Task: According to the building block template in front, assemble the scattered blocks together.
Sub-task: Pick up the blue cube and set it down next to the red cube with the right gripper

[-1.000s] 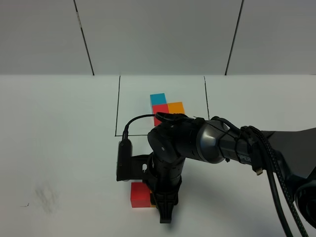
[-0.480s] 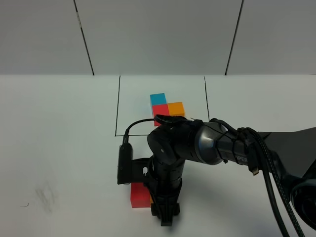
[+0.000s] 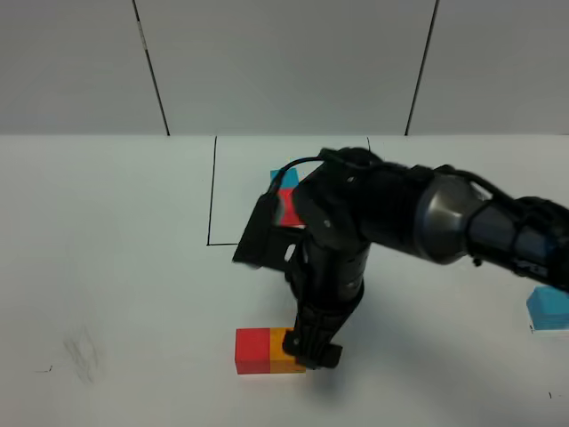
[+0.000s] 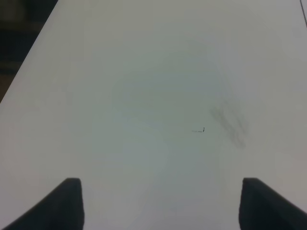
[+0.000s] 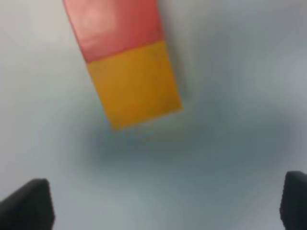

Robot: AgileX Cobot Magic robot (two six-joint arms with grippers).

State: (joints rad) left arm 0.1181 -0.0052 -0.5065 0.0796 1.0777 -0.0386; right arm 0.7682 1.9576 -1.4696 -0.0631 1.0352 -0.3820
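Two blocks [image 3: 269, 350], apparently beside right hand [image 3: 317, 355]

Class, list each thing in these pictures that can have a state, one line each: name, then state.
red cube: not held, touching the orange cube.
orange cube: not held, flush against the red cube.
light blue cube: lying apart, not joined.
template: assembled, mostly hidden behind the right arm.
right gripper: open, empty.
left gripper: open, empty.
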